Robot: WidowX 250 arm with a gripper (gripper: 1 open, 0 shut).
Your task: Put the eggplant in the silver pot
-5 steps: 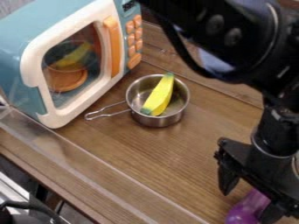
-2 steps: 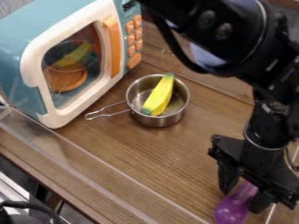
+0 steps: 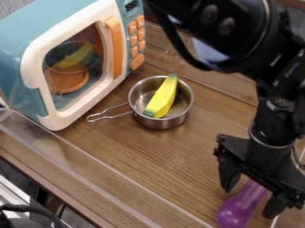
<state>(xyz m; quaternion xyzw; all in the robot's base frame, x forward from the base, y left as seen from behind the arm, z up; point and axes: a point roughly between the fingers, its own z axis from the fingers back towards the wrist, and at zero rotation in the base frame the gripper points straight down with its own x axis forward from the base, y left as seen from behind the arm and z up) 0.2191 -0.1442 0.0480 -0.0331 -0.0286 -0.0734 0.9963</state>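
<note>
The purple eggplant (image 3: 242, 207) lies on the wooden table at the lower right, its rounded end pointing toward the bottom left. My gripper (image 3: 252, 185) points down right over it, open. Its black fingers (image 3: 227, 173) stand apart on either side of the eggplant's upper end, which they partly hide. Whether a finger touches the eggplant I cannot tell. The silver pot (image 3: 143, 117) sits at the table's middle, well up and to the left of the gripper, with its wire handle (image 3: 105, 113) pointing left. A yellow banana-shaped toy (image 3: 163, 95) lies inside it.
A teal and orange toy microwave (image 3: 34, 40) stands at the back left, with the yellow banana-shaped toy reflected in its window. The table's front edge (image 3: 84, 191) runs diagonally along the lower left. The black arm (image 3: 238, 36) fills the upper right.
The eggplant has slid a little to the left and shows more of its length. The gripper has stayed over it, with its fingers apart in every frame.
</note>
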